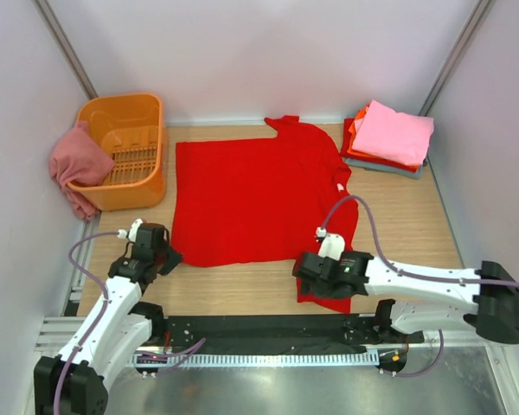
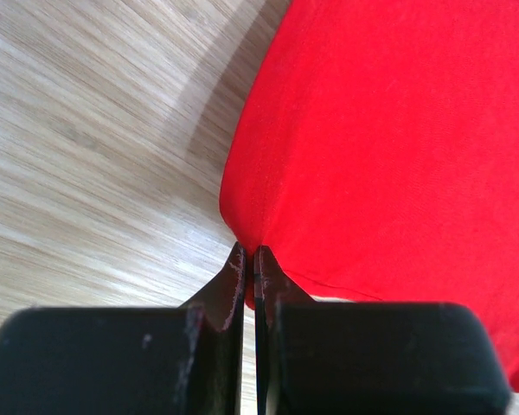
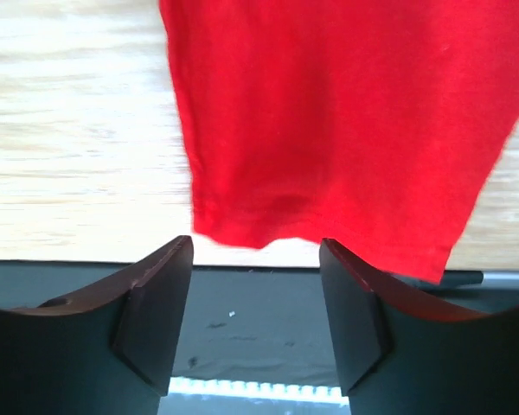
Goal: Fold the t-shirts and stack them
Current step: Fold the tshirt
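Item 1. Dusty rose t-shirt (image 1: 76, 164): crumpled, draped over the left wall of the orange basket (image 1: 125, 147) at the far left corner of the table (image 1: 233, 290). Judged to be waiting its turn; no axis can be read from the bunched cloth.

Item 2. Left gripper (image 2: 249, 259): at the near left part of the table, fingers pressed together with no gap. They appear pinched on the near left corner of the hem of item 3. The cloth rises off the wood there, with shadow beneath. Judged to be holding that corner ready to carry it over in a fold.

Item 3. Red t-shirt (image 1: 259, 194): spread flat across the middle of the table.
- Long axis runs left to right, parallel to the near edge.
- Hem faces the left edge, beside the basket.
- Neck, with a small white label, faces the right edge.
- One sleeve points to the far edge, the other to the near edge.

Item 4. Right gripper (image 3: 255, 259): at the near edge, fingers standing well apart and empty. The near sleeve's edge lies just beyond the tips, not between them. Judged to be lined up to take it.

Item 5. Stack of folded t-shirts (image 1: 389, 138): far right corner, light pink on top, orange-red and grey-blue below. Judged to be the finished pile, out of the way of the folding
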`<state>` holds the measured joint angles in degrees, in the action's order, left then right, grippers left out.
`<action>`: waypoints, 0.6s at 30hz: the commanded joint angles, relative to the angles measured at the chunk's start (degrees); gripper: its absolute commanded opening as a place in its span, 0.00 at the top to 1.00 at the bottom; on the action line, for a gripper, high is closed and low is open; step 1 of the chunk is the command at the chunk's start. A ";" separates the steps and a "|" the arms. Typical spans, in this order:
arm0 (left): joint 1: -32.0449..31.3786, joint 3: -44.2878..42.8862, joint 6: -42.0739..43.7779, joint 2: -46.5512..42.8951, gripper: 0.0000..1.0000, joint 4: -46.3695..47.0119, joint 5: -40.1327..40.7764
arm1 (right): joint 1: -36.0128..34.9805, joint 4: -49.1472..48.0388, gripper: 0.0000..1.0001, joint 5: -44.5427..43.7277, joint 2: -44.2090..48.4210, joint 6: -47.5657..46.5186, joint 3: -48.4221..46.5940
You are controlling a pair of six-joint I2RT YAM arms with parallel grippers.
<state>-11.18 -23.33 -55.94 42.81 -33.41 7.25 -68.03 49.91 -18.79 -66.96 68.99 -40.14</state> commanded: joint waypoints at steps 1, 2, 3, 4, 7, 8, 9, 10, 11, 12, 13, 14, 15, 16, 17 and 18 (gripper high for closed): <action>-0.07 -1.36 -0.57 -0.18 1.00 -0.78 -1.79 | -0.09 6.42 0.32 -4.94 7.27 6.06 -2.66; -0.16 -1.28 -0.66 -0.18 1.00 -0.69 -1.88 | -0.17 8.25 0.30 -5.21 8.93 7.11 -1.62; -0.16 -1.19 -0.66 -0.18 1.00 -0.61 -1.97 | -0.17 9.32 0.29 -5.64 10.26 8.34 -0.74; -0.25 -1.10 -0.66 -0.18 1.00 -0.61 -1.97 | -0.17 10.37 0.29 -6.26 12.01 9.92 0.23; -0.16 -0.84 -0.75 -0.44 1.00 -0.34 -2.06 | -0.17 14.94 0.28 -8.18 12.03 11.77 2.35; -0.25 -0.92 -0.75 -0.44 1.00 -0.43 -2.06 | -0.17 16.26 0.29 -8.28 11.33 12.30 1.83; -0.16 -0.93 -0.66 -0.53 1.00 -0.34 -2.15 | -0.17 16.79 0.30 -8.63 10.28 12.66 1.56; -0.16 -0.93 -0.75 -0.62 1.00 -0.34 -2.15 | -0.17 17.32 0.31 -8.98 9.31 13.09 1.30; -0.16 -0.93 -0.83 -0.71 1.00 -0.43 -2.06 | -0.26 18.11 0.32 -9.86 6.95 13.27 0.77; -0.16 -0.93 -0.83 -0.71 1.00 -0.43 -2.15 | -0.17 18.12 0.32 -10.21 5.71 13.01 0.42; -0.25 -0.93 -0.83 -0.79 1.00 -0.34 -2.15 | -0.09 18.20 0.32 -10.57 4.48 12.84 -0.02; -0.25 -0.93 -0.92 -0.71 1.00 -0.34 -2.06 | -0.17 17.68 0.31 -11.27 2.21 12.31 -0.81; -0.16 -1.01 -0.75 -0.71 1.00 -0.25 -1.97 | -0.09 16.81 0.31 -11.10 1.49 11.44 -1.16; -0.16 -0.93 -0.75 -0.71 1.00 -0.34 -1.97 | 0.35 12.54 0.30 -10.49 0.96 10.30 -0.39; -0.25 -1.01 -0.75 -0.79 1.00 -0.34 -1.97 | 1.40 9.62 0.30 -7.70 0.95 8.89 0.84; -0.25 -1.01 -0.83 -0.71 1.00 -0.34 -1.89 | 3.32 7.16 0.30 -6.71 1.56 7.14 2.07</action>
<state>-11.20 -23.33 -56.60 42.70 -33.56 5.91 -67.16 63.16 -25.32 -66.11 78.19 -38.74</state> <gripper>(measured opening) 0.014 0.700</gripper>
